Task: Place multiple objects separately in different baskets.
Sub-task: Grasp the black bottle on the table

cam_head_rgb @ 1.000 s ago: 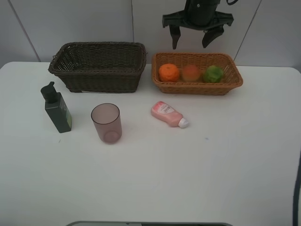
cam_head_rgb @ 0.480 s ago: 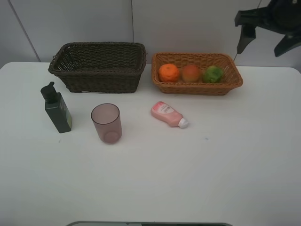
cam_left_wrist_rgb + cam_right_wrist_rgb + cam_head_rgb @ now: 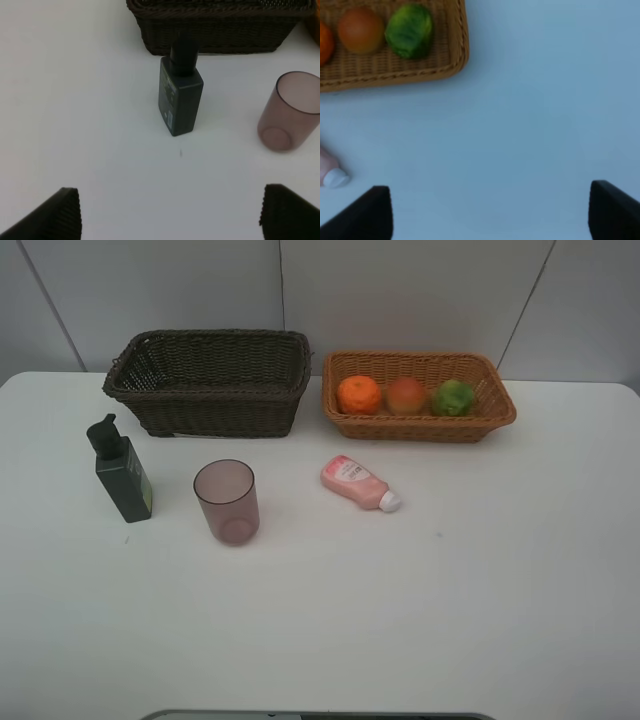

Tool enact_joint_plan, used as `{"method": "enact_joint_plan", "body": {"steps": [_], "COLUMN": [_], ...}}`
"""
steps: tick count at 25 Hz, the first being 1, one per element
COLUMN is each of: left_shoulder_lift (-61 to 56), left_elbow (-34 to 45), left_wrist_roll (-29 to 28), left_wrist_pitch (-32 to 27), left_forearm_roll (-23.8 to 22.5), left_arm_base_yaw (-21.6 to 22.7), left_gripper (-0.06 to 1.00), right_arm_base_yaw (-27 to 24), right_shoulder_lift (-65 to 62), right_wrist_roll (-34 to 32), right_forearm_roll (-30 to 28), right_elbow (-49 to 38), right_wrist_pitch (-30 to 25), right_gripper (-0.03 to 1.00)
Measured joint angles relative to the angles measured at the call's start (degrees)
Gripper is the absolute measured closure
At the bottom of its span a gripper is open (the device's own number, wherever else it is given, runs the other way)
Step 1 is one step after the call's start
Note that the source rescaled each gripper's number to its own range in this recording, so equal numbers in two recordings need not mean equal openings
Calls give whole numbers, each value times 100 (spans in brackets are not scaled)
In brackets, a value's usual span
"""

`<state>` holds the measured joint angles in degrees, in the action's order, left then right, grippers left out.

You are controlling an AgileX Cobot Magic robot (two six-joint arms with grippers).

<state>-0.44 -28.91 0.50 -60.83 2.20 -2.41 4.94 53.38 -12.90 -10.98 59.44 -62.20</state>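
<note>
The orange [image 3: 359, 394], peach [image 3: 405, 395] and green fruit [image 3: 453, 397] lie in the light tan basket [image 3: 420, 430]. The dark brown basket [image 3: 215, 410] stands to its left, with nothing showing inside. In front on the table are the dark green pump bottle [image 3: 122, 473], the mauve cup [image 3: 227, 502] and the pink tube [image 3: 357, 483] lying on its side. Neither gripper shows in the exterior view. My left gripper [image 3: 170, 215] is open, back from the bottle [image 3: 180, 97]. My right gripper [image 3: 490, 212] is open over bare table, away from the green fruit [image 3: 410, 30].
The white table [image 3: 400, 620] spreads wide in front of the objects. A panelled wall [image 3: 400, 290] rises right behind the baskets. The cup [image 3: 289, 112] stands upright beside the bottle in the left wrist view.
The right arm swung from above the tan basket to the right and left the exterior view. Nothing on the table moved.
</note>
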Motion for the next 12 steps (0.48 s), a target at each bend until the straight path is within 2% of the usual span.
{"method": "enact_joint_plan", "body": {"steps": [12], "left_shoulder_lift": [0], "left_elbow": [0], "left_wrist_roll": [0], "left_wrist_pitch": [0], "left_forearm_roll": [0], "left_arm_base_yaw": [0], "left_gripper": [3], "right_arm_base_yaw": [0], "right_shoulder_lift": [-2386], "right_wrist_roll": [715], "right_forearm_roll": [161], "right_elbow": [-1322], "right_wrist_pitch": [152], "right_gripper": [35]}}
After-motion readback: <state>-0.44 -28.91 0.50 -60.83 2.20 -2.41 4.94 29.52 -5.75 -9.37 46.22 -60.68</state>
